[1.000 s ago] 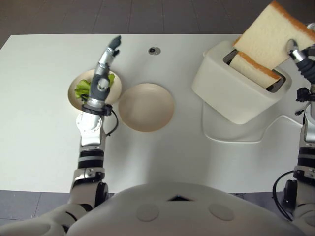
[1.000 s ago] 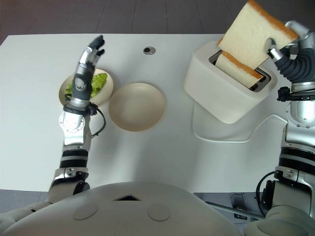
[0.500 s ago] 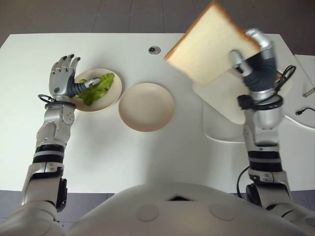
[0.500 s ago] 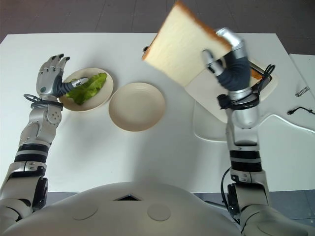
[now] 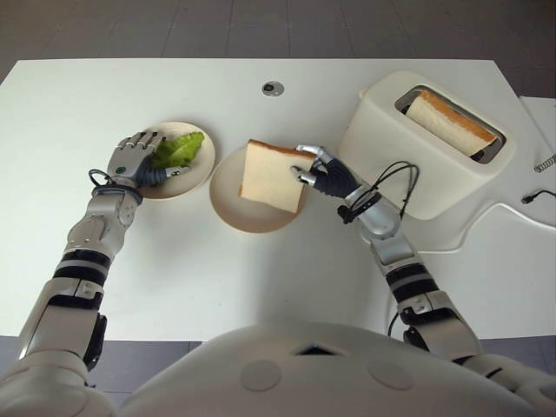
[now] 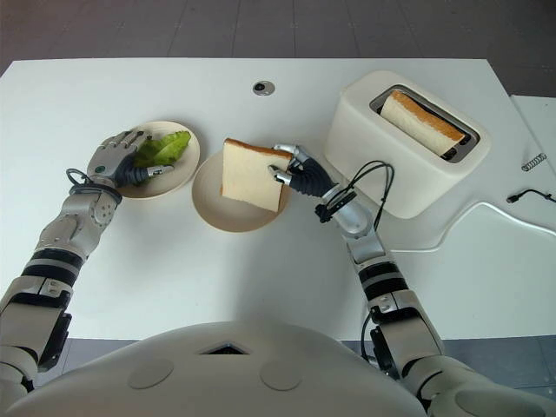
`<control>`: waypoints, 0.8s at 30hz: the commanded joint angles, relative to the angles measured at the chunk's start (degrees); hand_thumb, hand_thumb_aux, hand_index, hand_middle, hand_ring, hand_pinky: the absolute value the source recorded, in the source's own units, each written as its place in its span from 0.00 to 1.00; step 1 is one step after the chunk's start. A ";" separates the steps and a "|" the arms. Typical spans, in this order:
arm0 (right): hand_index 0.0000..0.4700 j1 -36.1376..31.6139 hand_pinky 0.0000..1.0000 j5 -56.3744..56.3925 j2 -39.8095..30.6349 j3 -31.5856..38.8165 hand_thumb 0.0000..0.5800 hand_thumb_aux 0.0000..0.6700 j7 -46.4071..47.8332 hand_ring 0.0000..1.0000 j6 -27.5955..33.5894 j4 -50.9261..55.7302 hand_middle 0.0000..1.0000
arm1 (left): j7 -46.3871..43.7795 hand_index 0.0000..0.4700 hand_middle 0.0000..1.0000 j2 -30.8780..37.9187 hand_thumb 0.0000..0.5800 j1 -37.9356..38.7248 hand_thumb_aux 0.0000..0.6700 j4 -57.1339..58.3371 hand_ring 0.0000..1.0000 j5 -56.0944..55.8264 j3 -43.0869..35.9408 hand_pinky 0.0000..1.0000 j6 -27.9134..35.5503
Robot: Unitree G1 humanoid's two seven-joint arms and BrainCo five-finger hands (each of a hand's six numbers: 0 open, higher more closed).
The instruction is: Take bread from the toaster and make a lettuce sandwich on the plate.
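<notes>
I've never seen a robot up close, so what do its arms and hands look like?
Both arms are silvery-grey tubes in segments, with black rings at the joints. The left hand and right hand are metal-grey and black, with slim fingers. Thin black cables loop out at each wrist.

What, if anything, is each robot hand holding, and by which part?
The right hand grips a bread slice by its right edge, over the plate. The left hand holds nothing, open over the lettuce's left end.

A round grommet (image 5: pixel 273 88) sits in the white bench (image 5: pixel 261 287) beyond the right hand (image 5: pixel 326 174); a black cable end (image 5: pixel 530 197) and a metal spring (image 5: pixel 545 162) lie well to its right.
</notes>
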 commanded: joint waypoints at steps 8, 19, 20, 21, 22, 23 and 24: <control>0.04 0.16 0.93 -2.16 -1.71 1.24 0.08 0.04 1.12 0.93 0.76 -0.38 0.93 | 1.68 0.62 0.00 -0.78 0.86 -0.70 0.62 -0.12 0.00 -5.34 -2.65 0.00 -4.15; 0.00 1.03 0.00 -7.83 -2.96 -1.44 0.00 0.00 -7.13 0.00 -1.49 -7.93 0.00 | 8.31 0.85 0.00 -1.93 0.98 -2.40 0.85 3.60 0.00 -7.86 -3.27 0.00 -9.36; 0.00 0.99 0.00 -7.84 -2.94 -2.17 0.00 0.00 -8.04 0.00 -1.73 -8.56 0.00 | 8.40 0.84 0.00 -2.20 0.97 -2.39 0.84 3.58 0.00 -8.41 -3.16 0.00 -10.15; 0.00 0.88 0.00 -7.39 -2.76 -3.35 0.00 0.00 -9.42 0.00 -2.07 -9.17 0.00 | 8.40 0.80 0.00 -2.48 0.96 -2.30 0.80 3.41 0.00 -9.10 -3.05 0.00 -10.86; 0.00 0.65 0.00 -7.06 -2.62 -4.58 0.00 0.00 -10.91 0.00 -2.25 -9.58 0.00 | 8.80 0.64 0.00 -2.59 0.87 -2.25 0.64 3.22 0.00 -9.27 -3.09 0.00 -11.14; 0.00 0.33 0.00 -7.04 -2.47 -5.90 0.00 0.00 -12.56 0.00 -2.24 -9.88 0.00 | 9.08 0.59 0.00 -2.71 0.83 -2.29 0.59 3.27 0.00 -9.60 -3.14 0.00 -11.55; 0.00 -0.05 0.00 -6.62 -2.43 -7.22 0.00 0.00 -13.84 0.00 -2.17 -10.13 0.00 | 9.17 0.61 0.00 -2.95 0.85 -2.32 0.61 3.26 0.00 -9.99 -3.19 0.00 -12.05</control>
